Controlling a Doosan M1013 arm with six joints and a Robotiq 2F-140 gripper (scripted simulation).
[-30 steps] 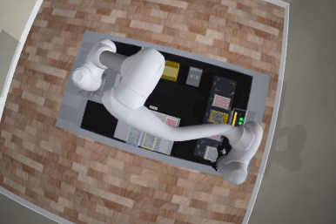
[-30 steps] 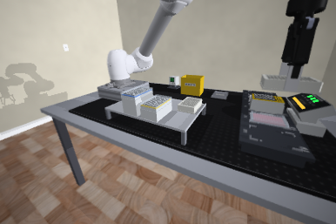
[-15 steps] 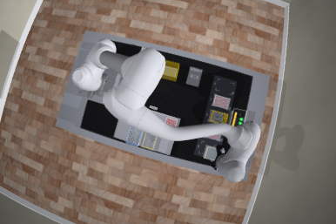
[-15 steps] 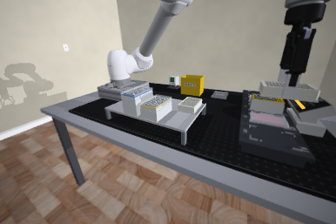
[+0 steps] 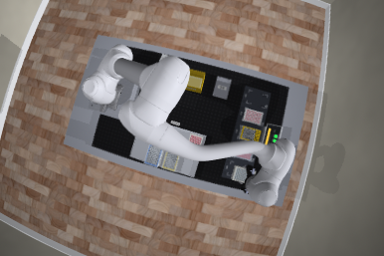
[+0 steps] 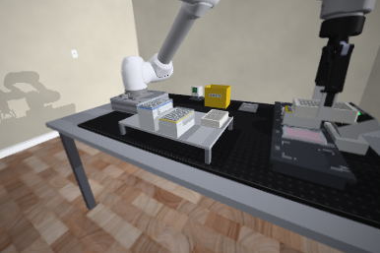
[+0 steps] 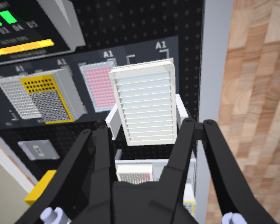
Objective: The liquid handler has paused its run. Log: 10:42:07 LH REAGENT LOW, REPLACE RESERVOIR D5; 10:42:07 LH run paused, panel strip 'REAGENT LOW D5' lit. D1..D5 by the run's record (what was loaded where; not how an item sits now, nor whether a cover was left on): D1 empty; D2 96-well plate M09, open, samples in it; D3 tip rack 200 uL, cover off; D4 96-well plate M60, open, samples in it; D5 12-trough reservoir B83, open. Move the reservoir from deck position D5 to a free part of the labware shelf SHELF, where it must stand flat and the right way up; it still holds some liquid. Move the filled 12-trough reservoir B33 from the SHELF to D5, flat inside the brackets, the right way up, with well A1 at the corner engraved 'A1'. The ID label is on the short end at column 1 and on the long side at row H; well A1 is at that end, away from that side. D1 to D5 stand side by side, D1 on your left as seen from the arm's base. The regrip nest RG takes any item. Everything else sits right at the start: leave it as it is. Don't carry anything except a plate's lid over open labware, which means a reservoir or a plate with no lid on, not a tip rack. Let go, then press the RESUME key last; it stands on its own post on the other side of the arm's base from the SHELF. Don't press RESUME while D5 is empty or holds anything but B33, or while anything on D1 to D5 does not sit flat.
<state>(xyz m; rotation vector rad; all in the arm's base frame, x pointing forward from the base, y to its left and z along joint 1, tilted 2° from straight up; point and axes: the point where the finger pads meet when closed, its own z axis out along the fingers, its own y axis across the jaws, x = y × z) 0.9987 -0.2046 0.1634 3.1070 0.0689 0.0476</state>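
My gripper (image 7: pixel 147 105) is shut across the two long sides of a white 12-trough reservoir (image 7: pixel 145 102) and holds it about level, a little above the right-hand end of the deck. It hangs over the last bracketed position, beside the pink well plate (image 7: pixel 98 85) and the yellow tip rack (image 7: pixel 41 97). In the exterior view the reservoir (image 6: pixel 325 109) hangs under the gripper (image 6: pixel 327 96), just above the deck block. From above, the gripper (image 5: pixel 255 170) is at the deck's near end. I cannot read the reservoir's ID label.
The status panel (image 7: pixel 26 30) shows green lights and a lit yellow strip. The shelf (image 6: pixel 182 125) holds a blue-banded item, a yellow-banded item and a small white one. A yellow box (image 6: pixel 218 95) stands behind. The table edge is close on the right.
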